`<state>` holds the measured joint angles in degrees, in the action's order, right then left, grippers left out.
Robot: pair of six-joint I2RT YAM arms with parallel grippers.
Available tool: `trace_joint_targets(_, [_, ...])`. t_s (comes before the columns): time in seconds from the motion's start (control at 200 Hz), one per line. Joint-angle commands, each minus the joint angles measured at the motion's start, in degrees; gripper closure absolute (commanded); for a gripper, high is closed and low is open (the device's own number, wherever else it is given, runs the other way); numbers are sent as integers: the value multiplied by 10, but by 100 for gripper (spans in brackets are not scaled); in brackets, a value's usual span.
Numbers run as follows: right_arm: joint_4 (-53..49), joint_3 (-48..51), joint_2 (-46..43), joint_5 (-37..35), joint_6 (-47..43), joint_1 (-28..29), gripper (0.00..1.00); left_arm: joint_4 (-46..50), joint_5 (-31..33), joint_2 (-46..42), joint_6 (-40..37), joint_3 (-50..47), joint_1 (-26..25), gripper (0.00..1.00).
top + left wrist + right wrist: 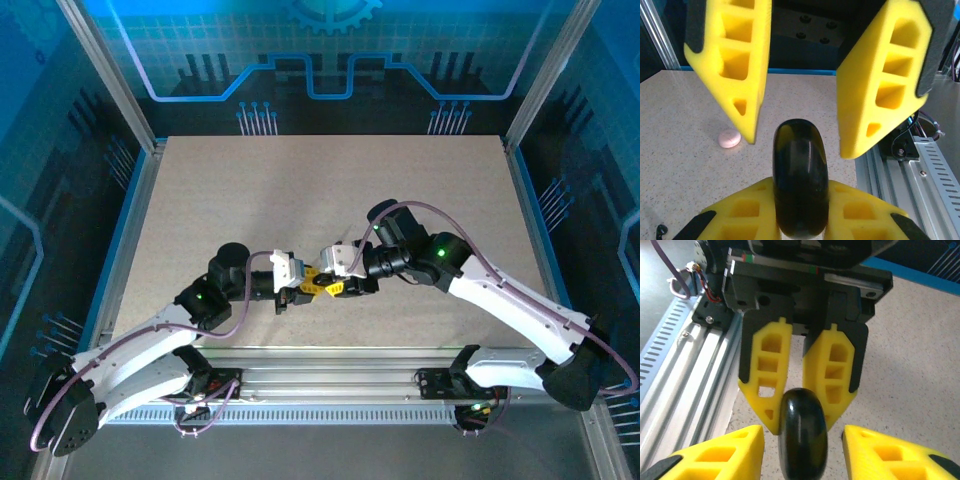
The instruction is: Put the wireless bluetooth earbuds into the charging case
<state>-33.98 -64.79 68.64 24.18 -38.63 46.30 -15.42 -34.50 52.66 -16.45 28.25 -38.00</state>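
The charging case, a glossy black oval object [800, 175], is pinched upright in my left gripper [800, 202], which is shut on it well above the table. My right gripper [802, 442] faces it head-on, open; its yellow fingers [715, 455] flank the black object [802, 435] with a gap on each side. In the top view the two grippers [300, 291] [328, 285] meet near the table's front middle. A small pale-pink round puck lies on the table beyond the right gripper's fingers [740, 75]. A small black earbud is in view on the table.
The speckled beige table [330, 190] stretches away behind the arms. An aluminium rail [680, 370] with cable slots runs along the near edge, close beside both grippers. Blue enclosure walls [320, 60] ring the table.
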Motion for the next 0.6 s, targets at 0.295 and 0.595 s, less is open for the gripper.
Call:
trace_joint_targets(0.295, [36, -6, -16, -74, 34, -37, 59, -22, -28, 6, 9, 12, -3, 86])
trace_joint_targets(0.595, [58, 3, -35, -92, 64, -65, 61, -27, -29, 6, 11, 10, -4, 86])
